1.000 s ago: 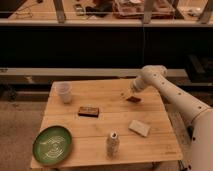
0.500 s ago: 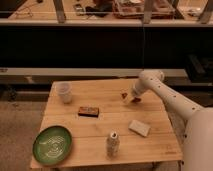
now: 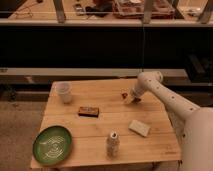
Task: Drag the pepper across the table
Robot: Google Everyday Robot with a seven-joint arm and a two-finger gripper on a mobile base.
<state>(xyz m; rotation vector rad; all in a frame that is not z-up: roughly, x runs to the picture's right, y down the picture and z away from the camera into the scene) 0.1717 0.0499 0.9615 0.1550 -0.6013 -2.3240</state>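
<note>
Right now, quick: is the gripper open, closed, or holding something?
Gripper: low over the table, right beside the pepper; whether it is open, closed or holding the pepper cannot be told.

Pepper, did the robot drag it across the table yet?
Not yet, it seems. Done: the gripper is down beside the pepper on the far part of the table. In hand: getting hold of it; contact is unclear. Left: the whole drag across the planks.
</note>
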